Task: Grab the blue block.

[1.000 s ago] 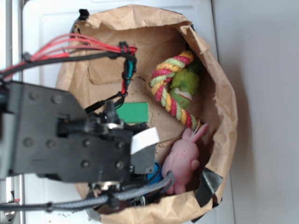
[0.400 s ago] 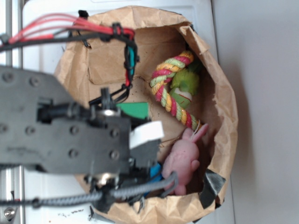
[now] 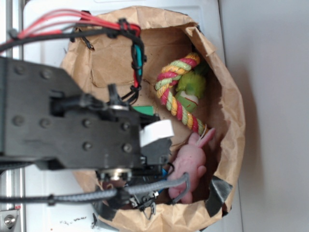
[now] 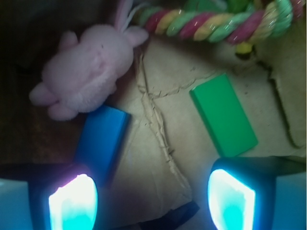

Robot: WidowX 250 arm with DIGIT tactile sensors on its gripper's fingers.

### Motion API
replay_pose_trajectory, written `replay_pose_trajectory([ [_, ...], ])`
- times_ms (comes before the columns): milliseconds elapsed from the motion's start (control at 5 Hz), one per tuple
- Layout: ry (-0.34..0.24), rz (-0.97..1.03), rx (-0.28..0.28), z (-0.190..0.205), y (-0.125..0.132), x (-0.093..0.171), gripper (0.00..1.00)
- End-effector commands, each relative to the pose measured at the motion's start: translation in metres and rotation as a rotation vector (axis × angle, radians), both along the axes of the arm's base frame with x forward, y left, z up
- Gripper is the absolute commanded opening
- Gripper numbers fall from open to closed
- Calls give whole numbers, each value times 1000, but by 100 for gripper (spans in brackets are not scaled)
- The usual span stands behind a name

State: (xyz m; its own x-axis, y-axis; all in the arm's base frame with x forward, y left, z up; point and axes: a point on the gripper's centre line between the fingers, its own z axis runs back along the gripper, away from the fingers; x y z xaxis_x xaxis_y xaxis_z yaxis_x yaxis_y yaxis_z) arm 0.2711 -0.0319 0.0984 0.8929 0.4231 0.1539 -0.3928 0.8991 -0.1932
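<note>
The blue block [image 4: 102, 140] lies flat on the brown paper in the wrist view, at lower left, just under the pink bunny [image 4: 86, 69]. Its near end runs down to the left glowing fingertip [image 4: 73, 203]. My gripper [image 4: 152, 201] is open above the paper, with only bare paper between its fingers; the right fingertip [image 4: 231, 199] sits just below the green block [image 4: 223, 114]. In the exterior view the arm [image 3: 72, 125] covers most of the bag's floor, and only a sliver of the blue block [image 3: 165, 171] shows beside the bunny [image 3: 188, 164].
A paper bag with a rolled rim [image 3: 231, 111] walls in everything. A coloured rope toy [image 3: 176, 94] with a green fuzzy part [image 3: 192, 86] lies along the far side. A green corner [image 3: 145, 109] peeks from under the arm. Red cables [image 3: 72, 21] arch above.
The arm has shifted right and deeper over the bag, covering more of the green block and nearly all of the blue block in the exterior view.
</note>
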Motion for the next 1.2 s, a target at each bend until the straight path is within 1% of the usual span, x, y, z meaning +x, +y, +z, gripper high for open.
replay_pose_trajectory([
  [0,-59,45,34,0,12,25,100],
  [200,-50,17,5,-4,6,25,100],
  [400,-27,-22,-41,0,-1,20,100],
  [600,-17,-56,-71,2,-2,16,100],
  [800,-13,-63,-78,2,-3,14,100],
  [1000,-8,-14,-120,3,-3,17,100],
])
